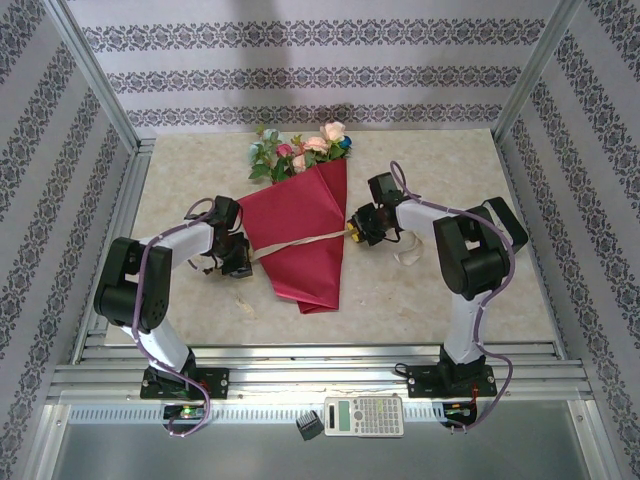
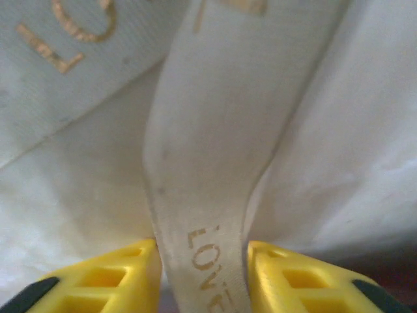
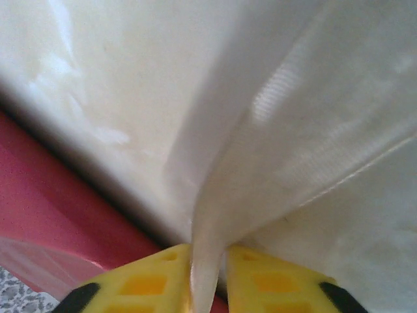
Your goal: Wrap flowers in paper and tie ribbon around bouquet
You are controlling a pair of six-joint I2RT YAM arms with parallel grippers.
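Bouquet [image 1: 305, 235] lies on the table [image 1: 430, 300] between my two arms, a crimson paper [image 1: 300, 260] cone with the narrow end toward my bases and the wide end away. Flowers [image 1: 300, 150] stick out at the far end: pink, peach and teal blooms with green leaves. Ribbon [image 1: 300, 243] runs as a cream line across the middle of the cone, from my left gripper [image 1: 237, 262] at the cone's left edge to my right gripper [image 1: 357, 228] at its right edge. Left wrist view: yellow fingers [image 2: 124, 274] sit against both edges of the ribbon [image 2: 208, 195], pinching it; gold lettering reads LOVE, and more cream fabric lies behind. Right wrist view: fingers [image 3: 273, 280] nearly pressed together with a thin fold of ribbon [image 3: 215, 228] clamped between them, red paper [image 3: 52, 215] at lower left. A pale loose end [image 1: 408, 255] lies on the table beside my right arm. A calculator [image 1: 365, 415] sits on the near rail.
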